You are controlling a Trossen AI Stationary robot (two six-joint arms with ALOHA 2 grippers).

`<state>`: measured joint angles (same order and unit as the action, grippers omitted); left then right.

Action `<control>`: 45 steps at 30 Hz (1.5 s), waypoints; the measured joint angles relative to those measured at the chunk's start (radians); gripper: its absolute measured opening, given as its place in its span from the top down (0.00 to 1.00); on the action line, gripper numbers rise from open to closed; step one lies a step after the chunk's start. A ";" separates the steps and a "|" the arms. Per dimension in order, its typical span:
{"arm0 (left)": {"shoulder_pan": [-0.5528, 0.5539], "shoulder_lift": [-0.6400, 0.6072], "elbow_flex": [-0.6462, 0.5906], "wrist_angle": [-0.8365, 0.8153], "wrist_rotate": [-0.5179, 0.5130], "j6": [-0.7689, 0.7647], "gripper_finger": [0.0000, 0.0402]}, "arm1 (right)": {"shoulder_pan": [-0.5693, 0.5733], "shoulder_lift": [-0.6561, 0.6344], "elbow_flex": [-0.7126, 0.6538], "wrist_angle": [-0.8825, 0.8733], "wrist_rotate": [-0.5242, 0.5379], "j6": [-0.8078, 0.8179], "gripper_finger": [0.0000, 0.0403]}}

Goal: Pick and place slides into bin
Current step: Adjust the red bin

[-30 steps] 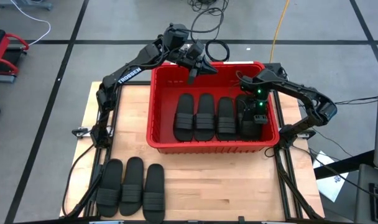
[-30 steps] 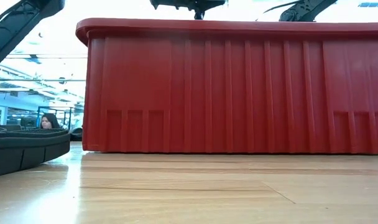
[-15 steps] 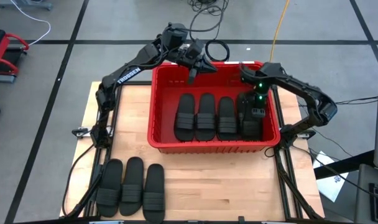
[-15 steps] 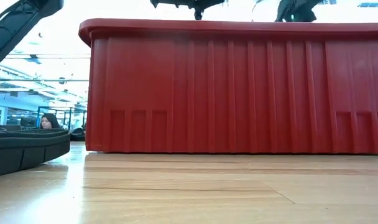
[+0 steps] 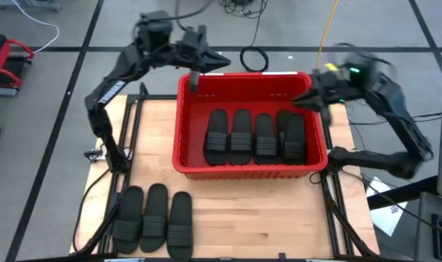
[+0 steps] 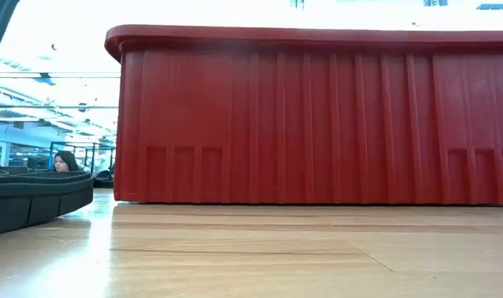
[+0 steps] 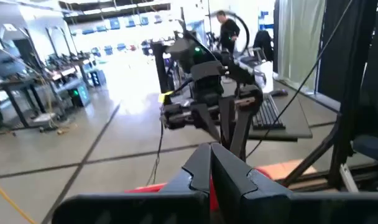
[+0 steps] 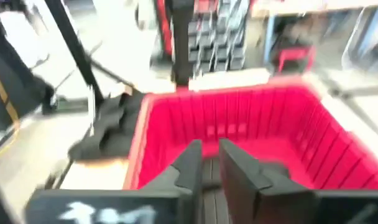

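The red bin (image 5: 243, 169) stands on the wooden table, and several black slides (image 5: 240, 136) lie side by side on its floor, straps up. The low view shows the bin's near wall (image 6: 318, 116). Three more slides (image 5: 155, 217) lie in a row on their soles at the table's near left; the end of one shows low (image 6: 36, 199). My left gripper (image 5: 219, 62) hangs shut and empty above the bin's far left corner, its fingers together (image 7: 211, 168). My right gripper (image 5: 301, 99) hovers above the bin's far right corner, its fingers (image 8: 211, 163) a narrow gap apart with nothing between them.
A bare stretch of wooden table (image 5: 264, 218) lies near the front, right of the three slides. A coiled black cable (image 5: 254, 58) lies on the floor beyond the bin. My right arm (image 7: 207, 93) shows across from the left wrist. A person (image 6: 65, 161) sits in the room behind.
My right gripper has risen out of the bin's right end, leaving the rightmost slide lying there, and has tipped from pointing down to nearly level above the far right corner. My left gripper has gone up and toward the table's left edge, still shut.
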<state>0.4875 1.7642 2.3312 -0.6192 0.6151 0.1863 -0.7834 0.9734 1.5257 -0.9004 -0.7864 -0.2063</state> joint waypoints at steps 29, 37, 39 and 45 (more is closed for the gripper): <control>-0.077 -0.052 -0.622 -0.315 -0.406 -0.178 0.96 | 0.034 -0.299 -0.480 0.231 0.540 0.258 1.00; -0.043 -0.169 -0.720 -0.099 -0.343 -0.150 0.96 | 0.030 -0.263 -0.473 0.078 1.210 0.204 1.00; -0.032 -0.201 -0.720 -0.086 -0.344 -0.144 0.96 | 0.022 -0.238 -0.473 -0.003 1.258 0.224 1.00; -0.009 -0.287 -0.719 -0.051 -0.347 -0.147 0.96 | -0.010 -0.155 -0.473 -0.174 1.285 0.317 1.00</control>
<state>0.4785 1.4769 1.6118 -0.6701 0.2682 0.0389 -0.7936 0.8185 1.0525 -1.0748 0.4988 0.1108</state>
